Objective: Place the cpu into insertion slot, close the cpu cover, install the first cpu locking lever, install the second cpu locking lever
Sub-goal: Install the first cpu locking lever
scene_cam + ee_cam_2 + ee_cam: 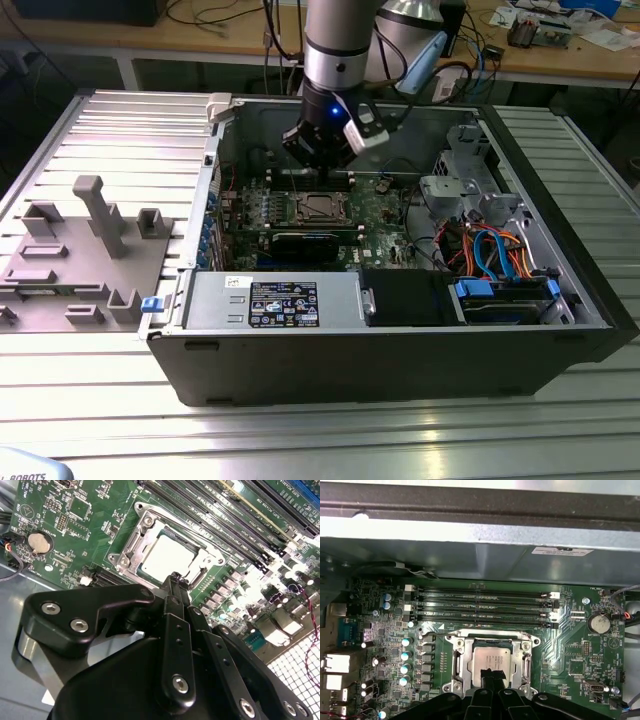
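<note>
The word "ROBOTS" is legible in the bottom-left corner of the exterior view. A black label (283,303) with white print sits on the silver power supply housing (210,300), with a small white sticker (237,283) at its 10 o'clock. In the first wrist view, a white label (562,551) sits on the chassis wall (470,555), and white silk-screen marks (592,636) lie at 3 o'clock from the insertion slot (457,662).

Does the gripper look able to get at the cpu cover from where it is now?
Probably yes. The gripper hangs just above the cpu cover, which lies flat around the cpu in both wrist views, and nothing stands between them inside the open case.
</note>
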### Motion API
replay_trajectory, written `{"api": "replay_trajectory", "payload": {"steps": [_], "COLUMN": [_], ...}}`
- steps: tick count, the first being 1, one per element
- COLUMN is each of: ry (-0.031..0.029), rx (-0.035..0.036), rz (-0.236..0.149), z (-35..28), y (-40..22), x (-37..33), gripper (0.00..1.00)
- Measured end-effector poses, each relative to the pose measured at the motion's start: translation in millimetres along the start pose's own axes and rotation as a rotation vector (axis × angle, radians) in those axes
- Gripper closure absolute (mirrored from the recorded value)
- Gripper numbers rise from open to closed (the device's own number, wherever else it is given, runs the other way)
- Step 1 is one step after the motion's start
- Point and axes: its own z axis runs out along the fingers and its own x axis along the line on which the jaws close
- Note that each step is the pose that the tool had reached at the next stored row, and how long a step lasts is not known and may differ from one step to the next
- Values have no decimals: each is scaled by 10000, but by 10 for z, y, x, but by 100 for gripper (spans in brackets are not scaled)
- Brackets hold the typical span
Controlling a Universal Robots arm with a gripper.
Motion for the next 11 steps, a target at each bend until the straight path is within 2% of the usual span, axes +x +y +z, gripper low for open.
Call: {"api": "replay_trajectory", "payload": {"steps": [11], "ry": [2], "rx": [2], "rz": [0], "z": [-20], "y": [14], "x": [31], "gripper": [89]}}
